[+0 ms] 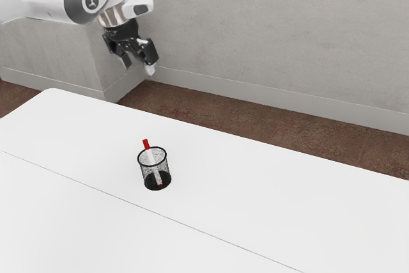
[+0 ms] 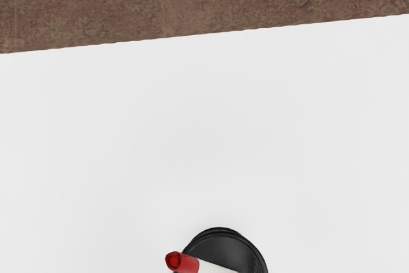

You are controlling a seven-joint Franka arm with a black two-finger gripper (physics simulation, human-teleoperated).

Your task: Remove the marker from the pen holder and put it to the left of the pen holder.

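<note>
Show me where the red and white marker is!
In the exterior view's left half, the marker leans inside the black mesh pen holder on the white table, its red end poking out the top.

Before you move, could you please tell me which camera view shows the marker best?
The exterior view: the marker shows from end to end, leaning in the pen holder, its red top above the rim. The wrist view has the red top and some white body, cut off at its lower edge.

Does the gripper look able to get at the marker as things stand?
Probably yes, once lowered: the gripper is open, and the marker leans with its red end above the pen holder, nothing covering it.
</note>
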